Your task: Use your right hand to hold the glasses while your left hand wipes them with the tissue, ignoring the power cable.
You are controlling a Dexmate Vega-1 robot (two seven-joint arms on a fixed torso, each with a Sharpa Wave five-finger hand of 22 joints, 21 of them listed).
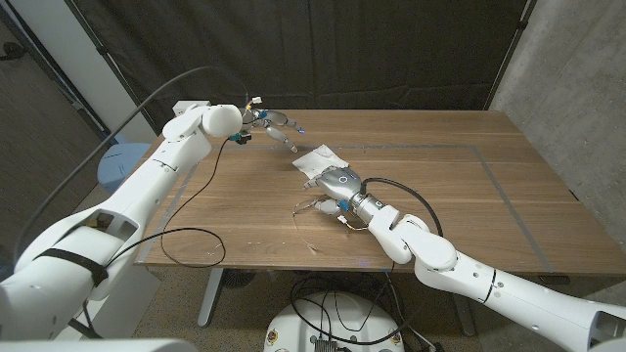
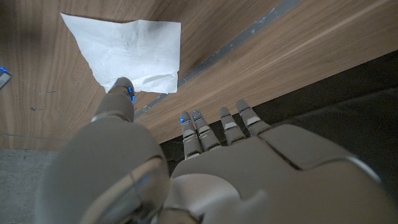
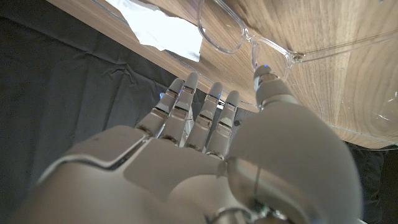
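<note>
Glasses (image 3: 261, 43) with clear plastic frames are seen on the wooden tabletop (image 1: 440, 186) just beside the right hand (image 1: 333, 184), whose fingers are spread, nothing gripped. The white crumpled tissue (image 2: 127, 53) lies near the left hand (image 1: 256, 121), likewise open and empty.

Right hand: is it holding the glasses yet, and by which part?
Not clearly. The right hand has its fingers apart, with the thumb tip at the clear glasses near the hinge; no closed hold shows. The left hand holds nothing.
</note>
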